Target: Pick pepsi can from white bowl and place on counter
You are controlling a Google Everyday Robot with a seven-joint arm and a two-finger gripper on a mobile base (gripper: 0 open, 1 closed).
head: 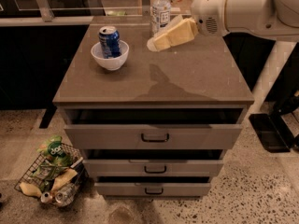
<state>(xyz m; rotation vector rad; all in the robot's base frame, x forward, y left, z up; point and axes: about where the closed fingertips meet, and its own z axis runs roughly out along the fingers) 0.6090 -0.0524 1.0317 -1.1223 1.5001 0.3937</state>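
The pepsi can (110, 41), blue with a silver top, stands upright in the white bowl (110, 59) on the back left of the counter (187, 78). My gripper (153, 45) hangs above the counter's back middle, to the right of the bowl and just in front of a clear plastic bottle (161, 10). Its cream-coloured fingers (170, 35) point left toward the can, about a bowl's width away from it. It holds nothing that I can see.
The bottle with a white label stands in from the counter's back edge. The cabinet has three drawers (154, 136), all slightly pulled out. A wire basket (51, 174) of packets and cans sits on the terrazzo floor at the lower left.
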